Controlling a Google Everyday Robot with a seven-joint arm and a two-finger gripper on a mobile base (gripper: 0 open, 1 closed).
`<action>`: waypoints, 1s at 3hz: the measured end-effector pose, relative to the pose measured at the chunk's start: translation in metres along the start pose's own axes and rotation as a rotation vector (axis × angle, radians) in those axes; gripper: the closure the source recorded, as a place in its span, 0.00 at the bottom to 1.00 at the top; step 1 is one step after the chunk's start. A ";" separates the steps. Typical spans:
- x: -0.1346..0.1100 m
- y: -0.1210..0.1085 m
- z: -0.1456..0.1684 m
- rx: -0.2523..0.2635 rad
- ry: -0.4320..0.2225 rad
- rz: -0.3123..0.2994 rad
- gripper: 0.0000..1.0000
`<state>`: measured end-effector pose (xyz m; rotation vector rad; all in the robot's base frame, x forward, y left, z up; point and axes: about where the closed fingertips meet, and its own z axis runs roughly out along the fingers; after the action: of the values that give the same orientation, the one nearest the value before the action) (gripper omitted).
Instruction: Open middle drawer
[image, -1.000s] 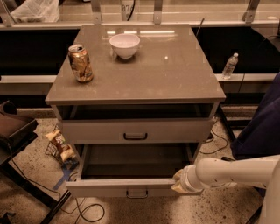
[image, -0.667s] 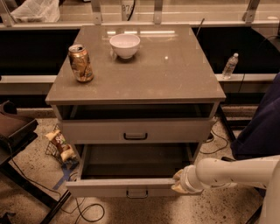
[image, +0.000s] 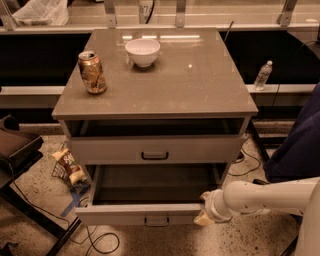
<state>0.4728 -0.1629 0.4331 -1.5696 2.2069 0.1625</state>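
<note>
Speckled floor (image: 240, 242) with loose cables surrounds a grey cabinet, and rails and dark panels run behind it. Low at the cabinet's front, the end effector (image: 204, 218) sits against one end of the middle drawer (image: 115, 214), right at the top edge of its front panel. It is spread wide. The white arm (image: 270, 197) reaches in behind it from the side.

The middle drawer is drawn well out, its plain grey inside open to view just beyond the end effector. Its small bar handle (image: 156, 220) is further along the front, apart from the end effector. Working from the corner rather than the handle suggests the front edge served as the easier purchase. The task looks essentially done.

Directly above the end effector, the upper drawer (image: 200, 149) sits further back, with a dark gap between it and the worktop (image: 210, 90), so it does not overhang the open one. Higher and farther from the end effector, a soda can (image: 92, 72) and a white bowl (image: 143, 51) stand on the worktop, well back from its front edge, probably so drawer work cannot disturb them. On the floor past the drawer's far end lies a snack bag (image: 67, 167). Beyond the cabinet, up and away from the end effector, a water bottle (image: 263, 75) stands on a ledge.
</note>
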 end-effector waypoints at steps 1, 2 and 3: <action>0.000 0.001 0.001 -0.002 0.000 -0.001 0.00; 0.000 0.001 0.001 -0.002 0.000 -0.001 0.00; 0.005 0.010 0.004 -0.020 -0.003 0.018 0.00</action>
<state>0.4638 -0.1619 0.4258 -1.5596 2.2243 0.1933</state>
